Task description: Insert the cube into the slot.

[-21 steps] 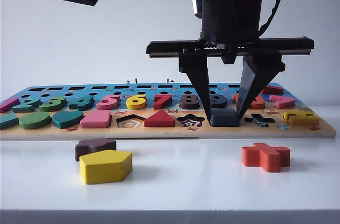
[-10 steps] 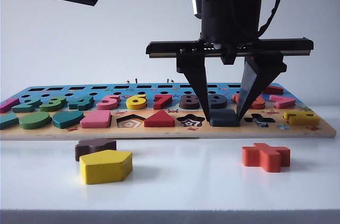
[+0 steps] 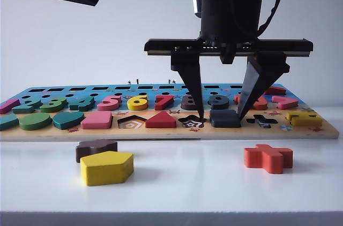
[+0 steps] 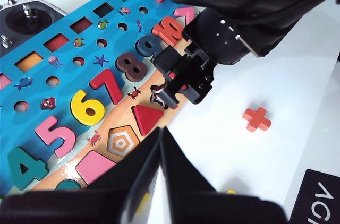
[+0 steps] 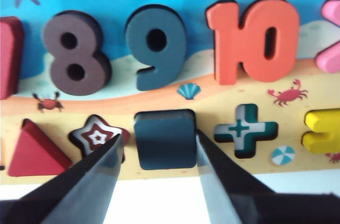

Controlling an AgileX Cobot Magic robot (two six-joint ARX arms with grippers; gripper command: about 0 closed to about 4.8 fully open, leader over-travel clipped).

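The dark navy cube (image 3: 225,118) (image 5: 164,139) lies flat in the slot on the puzzle board (image 3: 161,132), between the star cut-out (image 5: 98,136) and the cross cut-out (image 5: 245,128). It covers the slot's floor. My right gripper (image 3: 221,117) (image 5: 158,135) points down over the cube, open. One fingertip (image 5: 114,149) stands clear over the star cut-out; the other (image 5: 204,149) is close against the cube's far side. My left gripper (image 4: 161,129) hangs high at the upper left, shut and empty, well away from the cube.
On the white table in front of the board lie a yellow pentagon (image 3: 106,167), a dark brown lobed block (image 3: 95,149) and an orange-red cross (image 3: 268,157). Numbers and shapes fill the board. A grey remote controller (image 4: 24,19) sits beyond the board's far edge.
The right gripper's jaws have spread; the finger on the star side has drawn away from the cube. The cube stays in the slot. The left arm has not moved.
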